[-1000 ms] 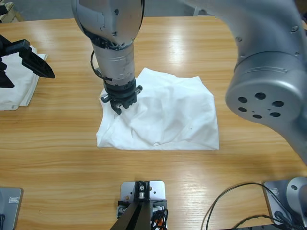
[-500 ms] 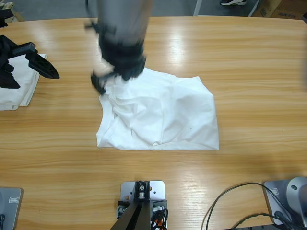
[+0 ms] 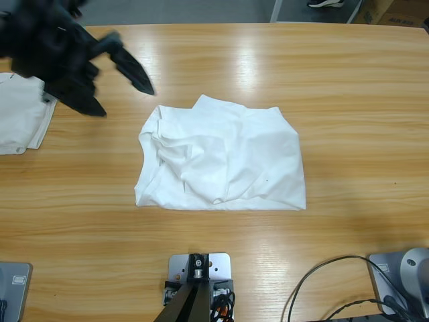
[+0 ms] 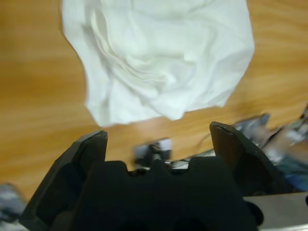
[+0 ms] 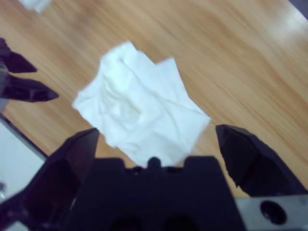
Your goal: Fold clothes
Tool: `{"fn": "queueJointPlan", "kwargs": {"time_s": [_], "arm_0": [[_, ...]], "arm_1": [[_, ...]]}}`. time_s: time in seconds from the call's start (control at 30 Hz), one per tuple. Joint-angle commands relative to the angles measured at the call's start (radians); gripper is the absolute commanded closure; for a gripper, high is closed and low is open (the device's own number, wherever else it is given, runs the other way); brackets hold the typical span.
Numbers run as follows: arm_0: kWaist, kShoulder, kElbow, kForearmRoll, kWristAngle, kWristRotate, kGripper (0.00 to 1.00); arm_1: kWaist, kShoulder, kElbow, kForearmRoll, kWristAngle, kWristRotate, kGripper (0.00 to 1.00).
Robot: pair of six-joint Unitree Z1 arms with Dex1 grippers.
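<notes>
A crumpled white shirt (image 3: 228, 161) lies roughly folded in the middle of the wooden table (image 3: 348, 87). It also shows in the left wrist view (image 4: 163, 53) and, from higher up, in the right wrist view (image 5: 139, 110). My left gripper (image 3: 126, 100) hovers off the shirt's far left corner, open and holding nothing, as its own view (image 4: 159, 130) confirms. My right gripper (image 5: 156, 132) is open and empty high above the shirt, outside the high view. The left gripper's jaw tips (image 5: 21, 84) appear at the right wrist view's left edge.
A second white garment (image 3: 20, 121) lies at the table's left edge, partly under the left arm, and shows as a white scrap (image 5: 33, 4) in the right wrist view. Black cables (image 3: 322, 288) run at the front right. Bare wood surrounds the shirt.
The arm that stood over the shirt's left corner has lifted away out of the high view. The left gripper has swung from the left edge toward the shirt's far left corner.
</notes>
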Motion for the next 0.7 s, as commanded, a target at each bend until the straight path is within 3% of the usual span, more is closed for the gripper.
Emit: {"fn": "queueJointPlan", "kwargs": {"time_s": [0.03, 0.13, 0.33, 0.47, 0.7], "arm_0": [[-0.183, 0.281, -0.048, -0.013, 0.003, -0.59, 0.156], [-0.193, 0.34, -0.115, -0.008, 0.024, -0.721, 0.156], [-0.159, 0.402, -0.219, 0.042, 0.068, -0.76, 0.156], [-0.159, 0.465, -0.331, 0.112, 0.09, -0.77, 0.156], [-0.158, 0.522, -0.339, 0.159, 0.084, -0.831, 0.185]], "arm_1": [[-0.176, -0.255, 0.476, 0.1, 0.024, -0.133, 0.018], [-0.291, -0.371, 0.68, 0.056, 0.054, -0.205, 0.023], [-0.327, -0.507, 0.965, -0.056, 0.085, -0.211, 0.036], [-0.333, -0.532, 1.041, -0.102, 0.101, -0.182, 0.036], [-0.338, -0.542, 1.086, -0.145, 0.13, -0.175, 0.036]]}}
